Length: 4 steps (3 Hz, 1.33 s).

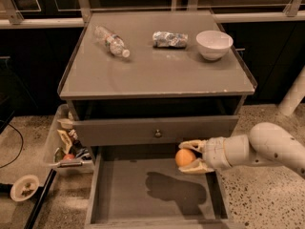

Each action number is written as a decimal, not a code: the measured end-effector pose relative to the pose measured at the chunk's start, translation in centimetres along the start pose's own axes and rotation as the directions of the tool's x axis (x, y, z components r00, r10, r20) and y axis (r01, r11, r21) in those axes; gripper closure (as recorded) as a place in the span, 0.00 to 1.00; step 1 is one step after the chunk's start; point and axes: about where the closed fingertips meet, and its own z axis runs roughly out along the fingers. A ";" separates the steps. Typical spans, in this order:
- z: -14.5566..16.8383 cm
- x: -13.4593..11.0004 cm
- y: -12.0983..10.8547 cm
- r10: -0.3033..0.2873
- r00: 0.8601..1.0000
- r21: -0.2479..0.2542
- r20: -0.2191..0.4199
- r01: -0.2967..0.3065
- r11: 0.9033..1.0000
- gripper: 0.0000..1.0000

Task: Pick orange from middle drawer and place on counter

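Note:
The orange (pixel 185 157) is held between the pale fingers of my gripper (pixel 189 156), which reaches in from the right and is shut on it. The fruit hangs above the back right part of the open middle drawer (pixel 128 194), just below the closed drawer front (pixel 155 130) with its small round knob. A dark shadow of the arm lies on the drawer's bare grey floor. The counter (pixel 152 70) is the glossy grey cabinet top above.
On the counter lie a clear plastic bottle (pixel 111 41), a crumpled foil bag (pixel 169 39) and a white bowl (pixel 214 44). A clear bin of oddments (pixel 66 142) stands left of the cabinet. A white arm base (pixel 293 94) rises at right.

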 end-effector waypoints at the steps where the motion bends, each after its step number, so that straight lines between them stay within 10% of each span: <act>1: -4.5 -6.8 -0.9 -0.173 0.985 0.046 0.000 0.173 0.984 1.00; 3: -12.9 -20.4 -8.3 -0.393 0.919 0.150 -0.038 0.394 0.907 1.00; 4: -12.9 -20.4 -8.3 -0.393 0.919 0.150 -0.038 0.394 0.907 1.00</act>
